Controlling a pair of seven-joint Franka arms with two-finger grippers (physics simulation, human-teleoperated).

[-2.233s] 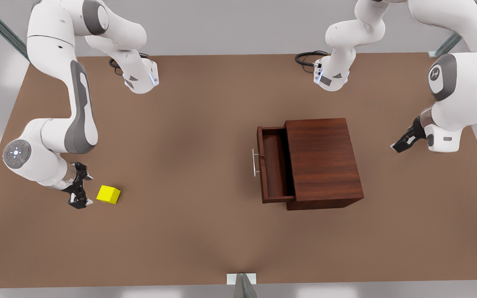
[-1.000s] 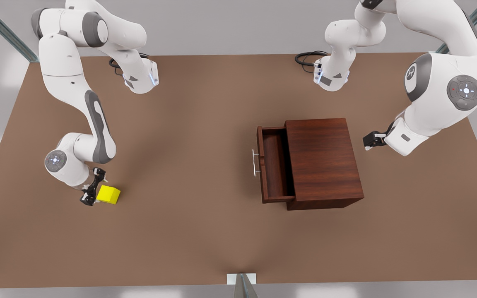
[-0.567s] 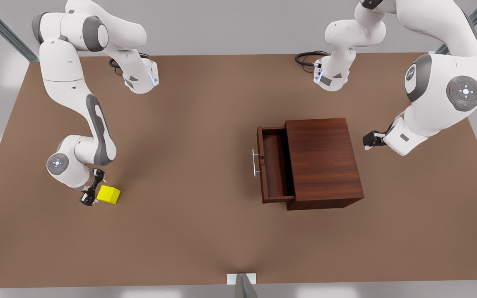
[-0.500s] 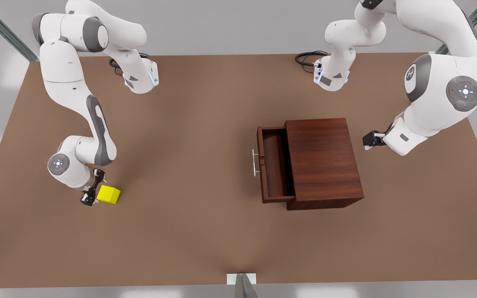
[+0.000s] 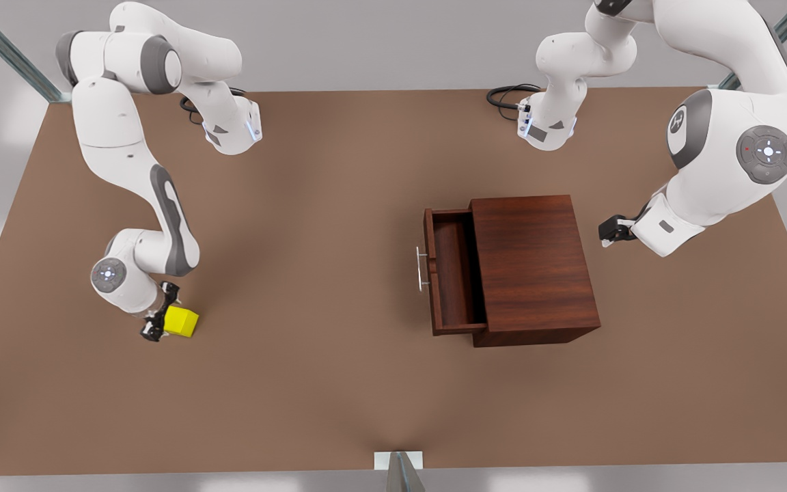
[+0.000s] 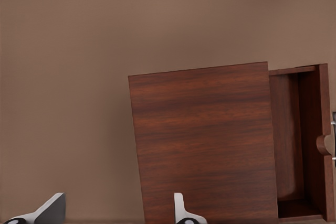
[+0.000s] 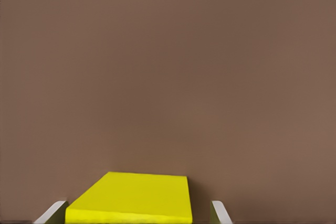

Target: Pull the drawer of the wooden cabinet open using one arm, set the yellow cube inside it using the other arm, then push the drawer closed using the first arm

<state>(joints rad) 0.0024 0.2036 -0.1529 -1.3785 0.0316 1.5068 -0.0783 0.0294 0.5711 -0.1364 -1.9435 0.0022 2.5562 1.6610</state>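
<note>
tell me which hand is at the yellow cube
The right hand, at the front view's left, straddles the yellow cube. The left hand waits behind the wooden cabinet.

The right gripper hangs low near the table's edge at the front view's left, wrist bent downward, fingers spread apart. The left gripper waits raised toward the table's edge at the front view's right, fingers likewise parted.
</note>
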